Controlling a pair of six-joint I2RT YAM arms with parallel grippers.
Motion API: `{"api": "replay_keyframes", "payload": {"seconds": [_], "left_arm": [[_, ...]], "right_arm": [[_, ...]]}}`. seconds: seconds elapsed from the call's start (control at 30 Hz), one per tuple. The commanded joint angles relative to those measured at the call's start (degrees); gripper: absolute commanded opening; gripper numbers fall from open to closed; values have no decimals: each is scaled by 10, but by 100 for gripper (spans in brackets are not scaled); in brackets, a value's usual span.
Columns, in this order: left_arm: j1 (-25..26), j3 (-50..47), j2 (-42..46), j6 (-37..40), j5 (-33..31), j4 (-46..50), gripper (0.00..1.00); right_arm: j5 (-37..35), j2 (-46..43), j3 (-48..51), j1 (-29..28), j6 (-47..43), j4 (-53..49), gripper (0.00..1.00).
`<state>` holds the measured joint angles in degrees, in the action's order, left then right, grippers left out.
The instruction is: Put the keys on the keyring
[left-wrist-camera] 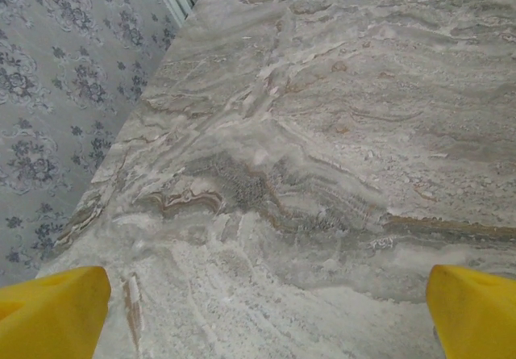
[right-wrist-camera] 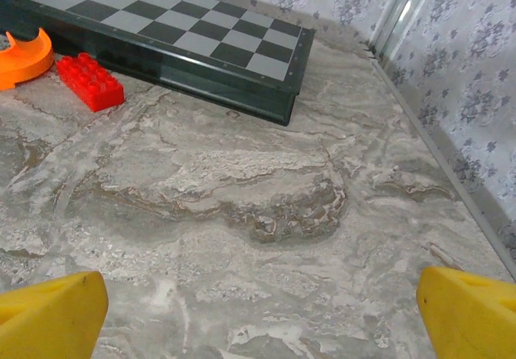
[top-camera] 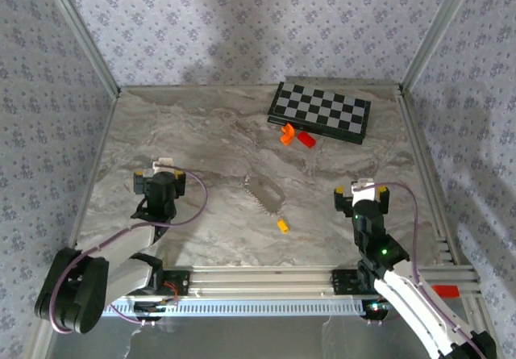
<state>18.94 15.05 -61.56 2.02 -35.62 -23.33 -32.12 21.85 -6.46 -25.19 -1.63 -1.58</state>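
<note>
A small grey shape with a toothed edge (top-camera: 264, 191) lies mid-table; it looks like the keys, and at this size I cannot tell a keyring apart from it. A tiny orange-yellow piece (top-camera: 282, 225) lies just in front of it. My left gripper (top-camera: 161, 168) hovers over the left side of the table, well left of the grey shape. In the left wrist view it (left-wrist-camera: 270, 315) is open, its yellow fingertips (left-wrist-camera: 56, 310) wide apart over bare marble. My right gripper (top-camera: 360, 188) is to the right of the shape, also open (right-wrist-camera: 262, 310), with nothing between its fingertips (right-wrist-camera: 468, 310).
A folded chessboard (top-camera: 321, 111) lies at the back right. An orange curved piece (top-camera: 287, 134) and a red toy brick (top-camera: 306, 139) lie against its front edge, with the brick (right-wrist-camera: 90, 81) and orange piece (right-wrist-camera: 22, 56) ahead-left in the right wrist view. Papered walls enclose the table (top-camera: 185, 133).
</note>
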Motion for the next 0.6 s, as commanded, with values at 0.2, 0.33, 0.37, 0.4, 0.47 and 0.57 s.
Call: {"api": "replay_keyframes", "payload": {"seconds": [0.2,0.33,0.37,0.4,0.47,0.57], "left_arm": [[-37,10,-64,-7,58,-134,99],[-47,17,-100,0,69,-178,99],[-49,20,-108,3,71,-187,99],[-52,23,-116,2,73,-191,99],[-59,29,-132,1,78,-206,99],[-65,38,-152,3,88,-221,99]], "right_arm": [[82,100,12,70,-19,159,100],[123,164,10,117,-13,226,100],[134,179,9,126,-12,240,100],[137,191,9,132,-11,255,100],[140,223,11,138,-18,297,100],[146,278,4,147,-24,347,100]]}}
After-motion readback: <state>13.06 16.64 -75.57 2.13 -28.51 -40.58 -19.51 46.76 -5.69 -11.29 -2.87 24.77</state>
